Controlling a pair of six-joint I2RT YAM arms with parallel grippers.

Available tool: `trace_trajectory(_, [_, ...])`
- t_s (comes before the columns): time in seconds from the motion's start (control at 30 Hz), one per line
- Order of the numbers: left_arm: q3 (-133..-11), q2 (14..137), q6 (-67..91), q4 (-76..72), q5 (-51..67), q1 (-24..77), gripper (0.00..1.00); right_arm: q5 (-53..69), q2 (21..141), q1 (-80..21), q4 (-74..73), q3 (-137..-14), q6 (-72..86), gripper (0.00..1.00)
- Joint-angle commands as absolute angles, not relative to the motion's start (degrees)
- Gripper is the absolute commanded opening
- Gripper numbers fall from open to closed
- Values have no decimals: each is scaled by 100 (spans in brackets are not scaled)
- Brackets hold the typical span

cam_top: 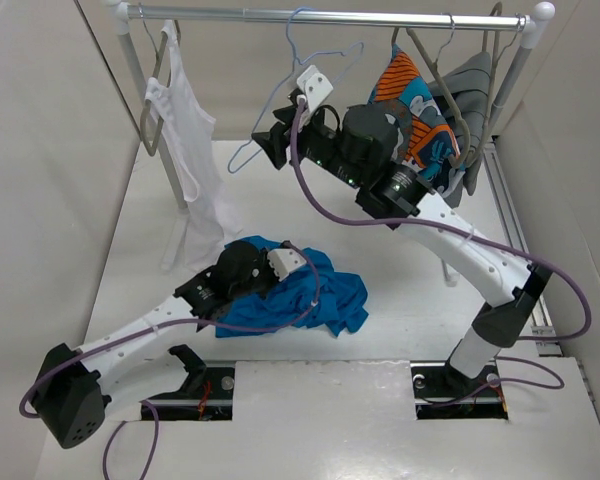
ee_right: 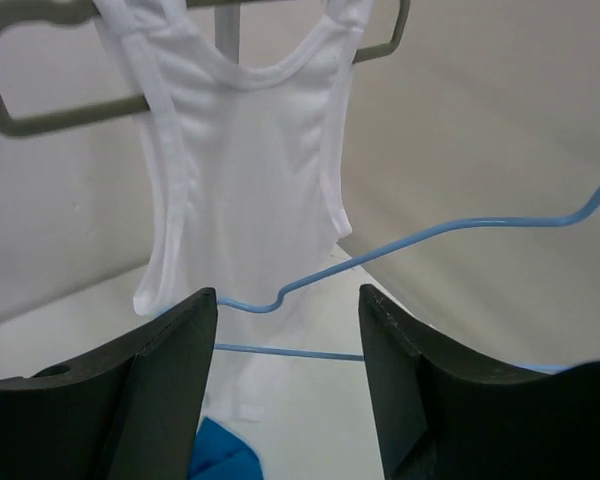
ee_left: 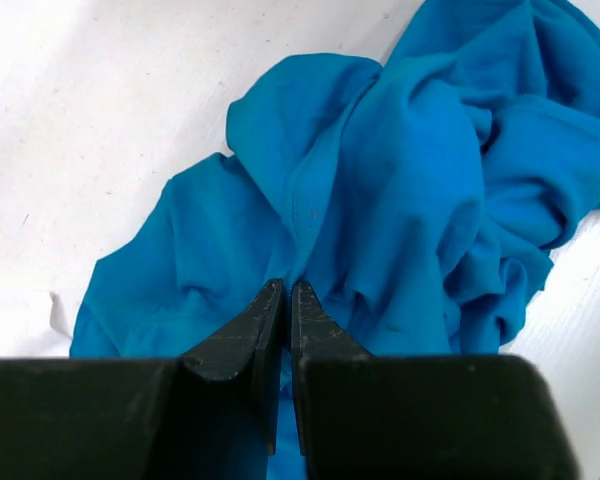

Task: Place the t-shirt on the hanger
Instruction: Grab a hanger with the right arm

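On the bench (cam_top: 410, 300), in front of the left arm, the t-shirt (cam_top: 330, 295) lies crumpled in a heap. The left gripper (ee_left: 287, 287) is down on it, jaws pressed together with a puckered fold of blue fabric nipped at their tips. Up by the rail (cam_top: 380, 17), the right gripper (ee_right: 285, 297) stands with jaws apart. The hanger (ee_right: 460, 226) crosses the gap between them, though whether its wire touches either finger is hard to tell. A white tank top (ee_right: 250, 170) hangs beyond.
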State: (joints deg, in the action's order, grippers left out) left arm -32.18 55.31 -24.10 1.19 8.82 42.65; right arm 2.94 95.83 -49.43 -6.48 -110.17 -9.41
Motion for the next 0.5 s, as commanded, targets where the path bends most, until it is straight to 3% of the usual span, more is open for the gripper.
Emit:
trace_trajectory(0.0, [-3059,5300,-2312,-97,686,4350,0,-929,9194,-5211,193,-10987,-326,64])
trace_trajectory(0.13, [-3006,5107,-2312,-158,633,4351,0,-1467,9193,-5265,694,-10381,306,64])
trace_trajectory(0.47, [-3006,5054,-2312,-264,633,4351,0,-2206,9720,-5265,878,-10775,527,64])
